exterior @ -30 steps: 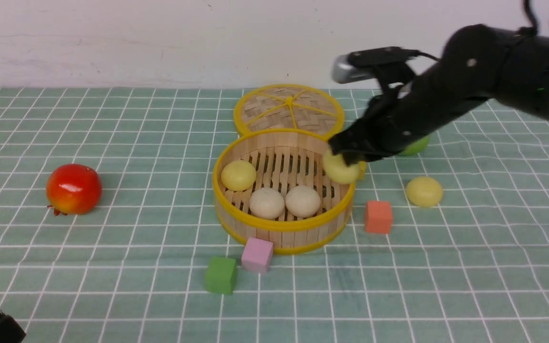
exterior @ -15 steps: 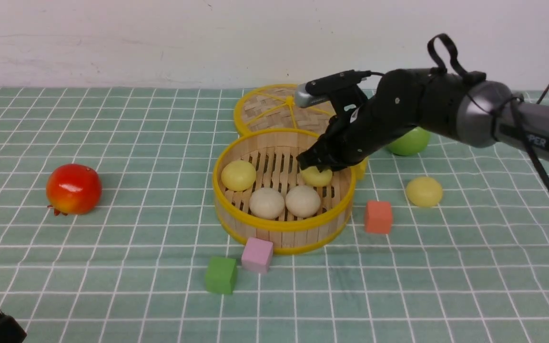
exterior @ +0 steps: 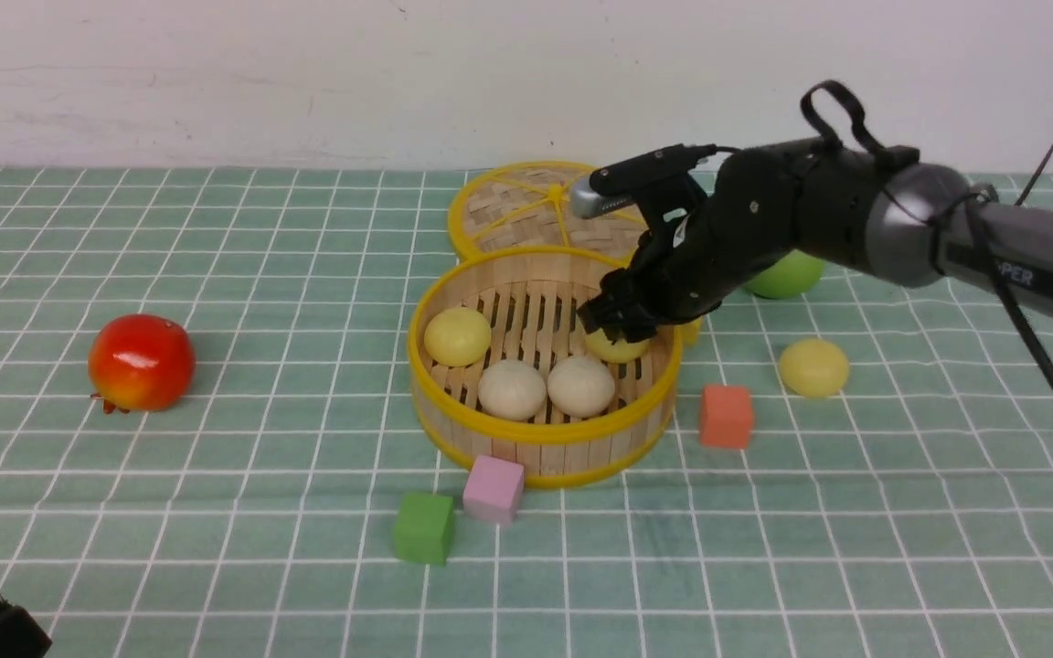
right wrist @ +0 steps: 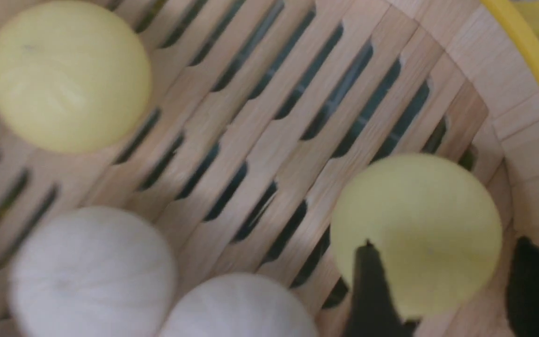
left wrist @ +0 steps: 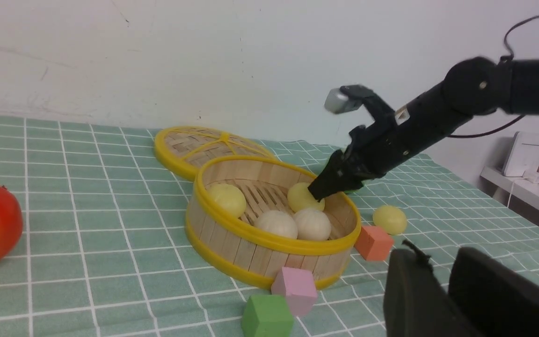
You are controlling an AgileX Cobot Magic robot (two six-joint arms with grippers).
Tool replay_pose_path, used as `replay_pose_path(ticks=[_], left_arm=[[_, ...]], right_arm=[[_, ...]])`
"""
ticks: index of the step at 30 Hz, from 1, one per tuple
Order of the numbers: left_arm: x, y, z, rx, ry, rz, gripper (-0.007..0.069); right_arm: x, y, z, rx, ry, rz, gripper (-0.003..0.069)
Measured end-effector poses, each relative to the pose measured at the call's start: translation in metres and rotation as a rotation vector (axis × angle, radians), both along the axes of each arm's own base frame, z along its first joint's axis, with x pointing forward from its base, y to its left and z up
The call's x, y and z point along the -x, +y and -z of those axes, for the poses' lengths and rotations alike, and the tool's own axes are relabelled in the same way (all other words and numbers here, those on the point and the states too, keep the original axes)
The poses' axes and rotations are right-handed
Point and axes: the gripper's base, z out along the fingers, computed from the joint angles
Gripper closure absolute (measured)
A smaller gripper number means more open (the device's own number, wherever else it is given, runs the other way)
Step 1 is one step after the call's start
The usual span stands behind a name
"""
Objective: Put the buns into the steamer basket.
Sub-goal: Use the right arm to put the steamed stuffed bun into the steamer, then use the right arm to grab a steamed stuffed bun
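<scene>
**Fourth bun (exterior: pixel 620 351) down in the steamer basket (exterior: pixel 540 437), one more outside**

The right arm (exterior: pixel 819 215) reached over the steamer basket's right rim, so the right gripper (exterior: pixel 616 327) hung low inside. Its jaws stood apart on either side of the fourth bun, which sat loose on the slats by the basket's right wall. We judged that height low enough for the bun to settle without rolling. The left gripper (left wrist: pixel 440 262) rested well off to the basket's near left, jaws slightly parted and empty, clear of the work. A yellow bun (exterior: pixel 458 335) by the basket's left wall and two off-white buns (exterior: pixel 512 389) at its near wall left the right side free. The last yellow bun (exterior: pixel 814 367) lay on the cloth right of the basket, beyond the orange cube (exterior: pixel 726 416); we judged it next.
</scene>
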Motion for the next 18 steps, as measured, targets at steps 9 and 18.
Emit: replay_pose_path(ticks=[9,18], left_arm=[[0.0,0.0,0.0,0.001,0.0,0.0,0.0492],[0.0,0.0,0.0,0.001,0.0,0.0,0.0482]], right_arm=[[0.013,-0.064,-0.071,0.168,-0.04,0.111,0.0202],[-0.009,-0.119,0.004,0.151,0.24,0.333,0.0325]])
